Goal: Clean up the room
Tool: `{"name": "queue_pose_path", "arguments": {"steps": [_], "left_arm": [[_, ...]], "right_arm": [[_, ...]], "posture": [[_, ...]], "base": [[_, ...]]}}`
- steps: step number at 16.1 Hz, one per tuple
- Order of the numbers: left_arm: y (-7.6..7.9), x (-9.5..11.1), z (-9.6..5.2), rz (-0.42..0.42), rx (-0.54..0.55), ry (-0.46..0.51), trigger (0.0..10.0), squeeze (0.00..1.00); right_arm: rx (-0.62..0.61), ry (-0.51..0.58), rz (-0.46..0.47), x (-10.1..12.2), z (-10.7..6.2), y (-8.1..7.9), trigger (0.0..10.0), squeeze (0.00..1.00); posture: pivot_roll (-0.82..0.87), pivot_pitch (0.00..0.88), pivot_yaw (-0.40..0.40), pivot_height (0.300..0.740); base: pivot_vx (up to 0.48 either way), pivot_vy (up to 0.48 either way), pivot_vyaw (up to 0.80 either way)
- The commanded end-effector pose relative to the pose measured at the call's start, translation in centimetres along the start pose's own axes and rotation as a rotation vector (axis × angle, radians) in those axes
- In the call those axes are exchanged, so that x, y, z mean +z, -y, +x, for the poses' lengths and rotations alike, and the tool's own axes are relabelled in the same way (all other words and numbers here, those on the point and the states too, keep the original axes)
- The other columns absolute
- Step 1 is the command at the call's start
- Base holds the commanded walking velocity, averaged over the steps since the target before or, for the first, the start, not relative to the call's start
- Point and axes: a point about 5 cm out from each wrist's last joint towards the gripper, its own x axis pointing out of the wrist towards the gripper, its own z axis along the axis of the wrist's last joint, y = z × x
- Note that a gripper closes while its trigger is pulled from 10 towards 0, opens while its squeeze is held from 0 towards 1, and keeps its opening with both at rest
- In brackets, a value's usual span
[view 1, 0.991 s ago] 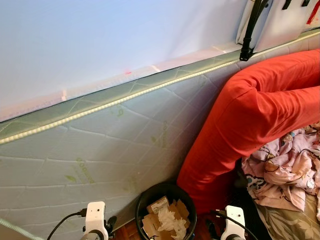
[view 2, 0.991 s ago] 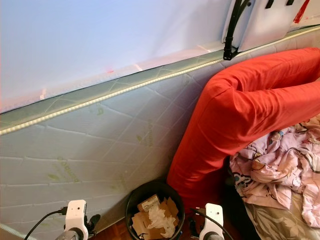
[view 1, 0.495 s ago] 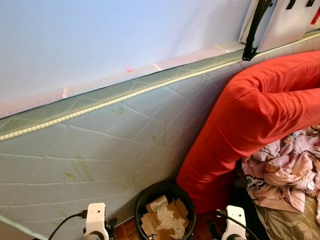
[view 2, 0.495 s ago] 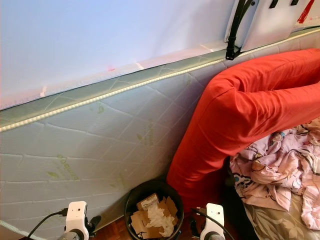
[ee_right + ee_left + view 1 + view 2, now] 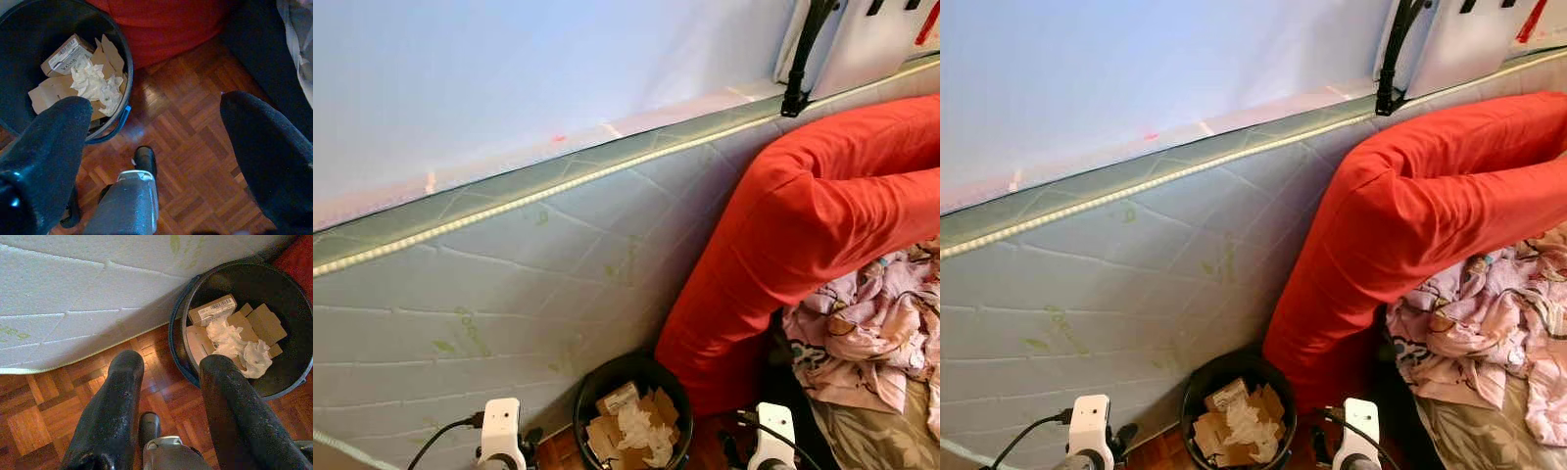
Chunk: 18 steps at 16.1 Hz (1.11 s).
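Head views: a pale quilted mattress (image 5: 509,284) with green leaf prints stands on its edge against a white wall, and a long red fabric cushion (image 5: 803,215) leans against it on the right. At the foot of both sits a round black waste bin (image 5: 632,409) holding torn brown cardboard pieces (image 5: 607,436), a small printed box (image 5: 618,397) and crumpled white tissue (image 5: 641,431). To the right lies a heap of pink patterned bedding (image 5: 871,333). A black strap (image 5: 803,54) hangs on the wall above the cushion. Both arms are low at the bottom edge, one on either side of the bin.

Left wrist view: the left gripper (image 5: 168,369) hangs over wooden parquet floor (image 5: 44,401) just beside the bin's rim — its two black fingers are spread apart and hold nothing.

Right wrist view: the right gripper (image 5: 156,115) is above the parquet between the bin and the cushion's base, fingers wide apart — empty.
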Motion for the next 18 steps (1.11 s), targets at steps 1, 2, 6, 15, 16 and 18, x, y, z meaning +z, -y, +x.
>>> {"name": "queue_pose_path", "arguments": {"steps": [1,2,6,15,16,18], "left_arm": [[-0.26,-0.76,-0.22,-0.004,0.009,-0.033,10.0,0.0],[-0.25,-0.79,-0.23,-0.005,0.009,-0.034,10.0,0.0],[-0.3,-0.85,-0.24,-0.005,0.007,-0.038,10.0,0.0],[-0.64,-0.99,-0.33,0.0,0.015,-0.046,10.0,0.0],[-0.63,-1.02,-0.34,0.0,0.015,-0.047,10.0,0.0],[-0.6,-1.05,-0.34,0.0,0.013,-0.048,10.0,0.0]], "right_arm": [[-0.009,-0.005,-0.014,-0.16,-0.06,0.25,10.0,0.0],[-0.008,-0.005,-0.016,-0.15,-0.06,0.26,10.0,0.0],[-0.011,-0.006,-0.021,-0.15,-0.05,0.24,10.0,0.0],[0.012,-0.019,-0.06,-0.23,-0.03,0.02,10.0,0.0],[0.01,-0.02,-0.059,-0.26,-0.04,0.03,10.0,0.0],[0.009,-0.021,-0.061,-0.28,-0.05,0.07,10.0,0.0]], "posture": [[0.1,0.031,-0.04,0.74],[0.1,0.031,-0.04,0.74],[0.1,0.03,-0.037,0.74],[0.1,0.029,-0.031,0.74],[0.1,0.029,-0.031,0.74],[0.1,0.028,-0.03,0.74]], "base": [[0.0,0.0,0.0],[0.0,0.0,0.0],[0.0,0.0,0.0],[0.0,0.0,0.0],[0.0,0.0,0.0],[0.0,0.0,0.0]]}}
